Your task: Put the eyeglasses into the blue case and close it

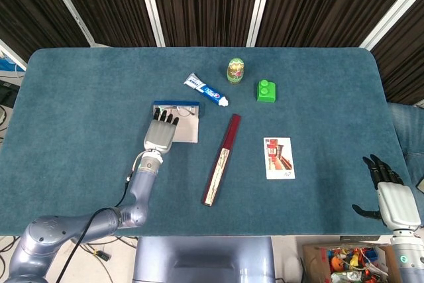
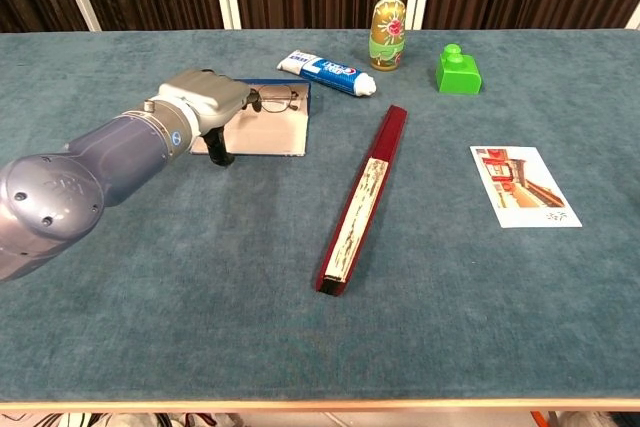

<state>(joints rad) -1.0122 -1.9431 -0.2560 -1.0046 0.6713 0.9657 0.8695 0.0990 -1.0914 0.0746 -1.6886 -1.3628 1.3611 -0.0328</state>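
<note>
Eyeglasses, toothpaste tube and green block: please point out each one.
eyeglasses (image 2: 275, 99), chest view, on the lens frame.
toothpaste tube (image 1: 206, 88), head view, mid-body.
green block (image 2: 458, 72), chest view, front face.
</note>
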